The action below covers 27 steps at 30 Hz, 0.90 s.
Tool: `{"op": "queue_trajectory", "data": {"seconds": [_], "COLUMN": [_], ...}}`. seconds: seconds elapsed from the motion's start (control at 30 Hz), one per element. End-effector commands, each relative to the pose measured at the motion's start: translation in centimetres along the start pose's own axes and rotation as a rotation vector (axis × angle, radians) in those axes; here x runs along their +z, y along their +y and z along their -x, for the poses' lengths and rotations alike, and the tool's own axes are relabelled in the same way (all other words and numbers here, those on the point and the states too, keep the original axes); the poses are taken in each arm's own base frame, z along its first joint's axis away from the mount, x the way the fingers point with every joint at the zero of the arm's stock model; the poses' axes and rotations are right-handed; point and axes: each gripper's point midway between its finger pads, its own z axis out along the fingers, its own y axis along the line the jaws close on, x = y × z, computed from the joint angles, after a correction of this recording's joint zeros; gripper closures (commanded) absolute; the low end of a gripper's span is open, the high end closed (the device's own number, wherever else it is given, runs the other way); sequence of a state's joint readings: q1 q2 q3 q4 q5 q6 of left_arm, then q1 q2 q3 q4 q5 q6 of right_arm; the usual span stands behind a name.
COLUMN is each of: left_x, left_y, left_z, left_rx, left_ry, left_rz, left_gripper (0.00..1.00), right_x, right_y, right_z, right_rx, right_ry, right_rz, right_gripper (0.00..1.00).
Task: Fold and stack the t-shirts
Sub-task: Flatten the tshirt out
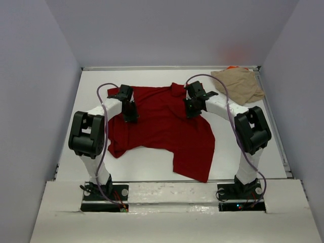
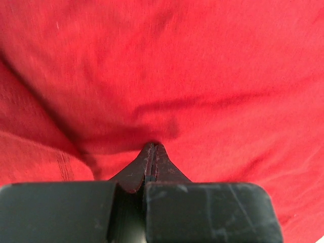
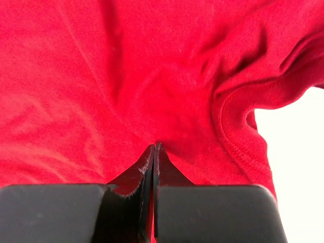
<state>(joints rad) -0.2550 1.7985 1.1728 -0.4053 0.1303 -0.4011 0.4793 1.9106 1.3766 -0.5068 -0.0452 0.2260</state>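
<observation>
A large dark red t-shirt (image 1: 162,129) lies rumpled across the middle of the white table (image 1: 147,164), one part trailing toward the front right. My left gripper (image 1: 130,117) is shut on the dark red t-shirt's left side; in the left wrist view its jaws (image 2: 153,148) pinch red cloth (image 2: 202,76) that puckers at their tips. My right gripper (image 1: 191,112) is shut on the same shirt near its upper right. In the right wrist view its jaws (image 3: 154,147) meet in the cloth beside a ribbed hem (image 3: 238,142). A tan t-shirt (image 1: 239,83) lies crumpled at the back right, an orange sliver (image 1: 231,67) behind it.
Grey walls (image 1: 35,101) close in the table on the left, back and right. A raised rim (image 1: 276,126) runs along the table's right edge. Bare white tabletop shows in front of the red shirt and at the far left.
</observation>
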Motion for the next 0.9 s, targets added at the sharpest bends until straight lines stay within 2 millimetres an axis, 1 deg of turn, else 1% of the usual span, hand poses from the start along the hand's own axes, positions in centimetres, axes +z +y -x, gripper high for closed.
{"op": "queue_trajectory", "data": {"seconds": [0.0,0.07,0.1,0.13,0.17,0.2,0.23,0.27,0.33,0.4,0.43,0.5,0.53,0.57,0.7,0.73,0.77,0.8,0.83,0.87], "left_x": [-0.9,-0.6,-0.6,-0.4,-0.2,0.3,0.6,1.1,1.7,2.4,2.8,3.2,3.3,3.6,3.4,3.3,3.1,3.1,3.1,2.9], "left_y": [-0.5,-0.4,-0.5,-0.3,-0.1,0.1,0.3,0.5,0.4,0.1,0.1,0.4,0.6,0.8,1.7,1.9,2.0,2.2,2.1,1.8], "left_z": [2.3,2.5,2.8,2.9,2.8,2.6,2.5,1.9,1.4,0.4,0.0,-0.1,0.0,-0.1,0.0,0.0,0.2,-0.3,-0.6,-0.8], "left_rx": [0.03,0.028,0.028,0.028,0.028,0.026,0.025,0.02,0.01,-0.009,-0.013,-0.017,-0.02,-0.018,-0.012,-0.01,-0.009,-0.009,-0.012,-0.013], "left_ry": [-0.04,-0.036,-0.04,-0.035,-0.025,-0.011,-0.004,0.018,0.039,0.094,0.108,0.109,0.109,0.114,0.101,0.096,0.085,0.096,0.1,0.103], "left_rz": [0.001,0.009,0.006,0.011,0.014,0.022,0.022,0.021,-0.005,-0.054,-0.064,-0.049,-0.04,-0.031,0.018,0.03,0.038,0.04,0.035,0.017], "left_gripper": [1.0,1.0,1.0,1.0,1.0,1.0,1.0,1.0,1.0,1.0,1.0,1.0,1.0,1.0,1.0,1.0,1.0,1.0,1.0,1.0], "right_x": [-1.5,-1.4,-0.9,-0.8,-0.8,-0.1,0.1,0.3,1.3,2.0,2.8,3.5,3.7,4.2,4.4,4.5,4.4,4.0,3.8,3.8], "right_y": [1.1,1.1,1.0,1.0,1.1,1.1,1.0,0.9,0.6,0.4,0.3,0.3,0.4,0.7,-0.4,-0.4,-0.6,-0.4,-0.7,-0.8], "right_z": [4.1,4.3,4.2,4.4,4.8,4.6,4.8,4.8,4.1,3.4,2.9,2.5,2.7,2.4,2.4,1.9,1.9,2.0,2.0,1.5], "right_rx": [-0.046,-0.061,-0.065,-0.068,-0.074,-0.077,-0.079,-0.079,-0.08,-0.088,-0.092,-0.091,-0.083,-0.078,-0.035,-0.032,-0.011,-0.008,0.003,0.01], "right_ry": [-0.11,-0.099,-0.083,-0.082,-0.086,-0.071,-0.069,-0.067,-0.041,-0.02,-0.002,0.007,-0.001,0.01,0.013,0.025,0.022,0.014,0.01,0.018], "right_rz": [0.017,0.012,0.01,0.009,0.01,0.008,0.004,-0.001,-0.01,-0.015,-0.014,-0.008,0.02,0.037,0.045,0.048,0.058,0.07,0.073,0.072], "right_gripper": [1.0,1.0,1.0,1.0,1.0,1.0,1.0,1.0,1.0,1.0,1.0,1.0,1.0,1.0,1.0,1.0,1.0,1.0,1.0,1.0]}}
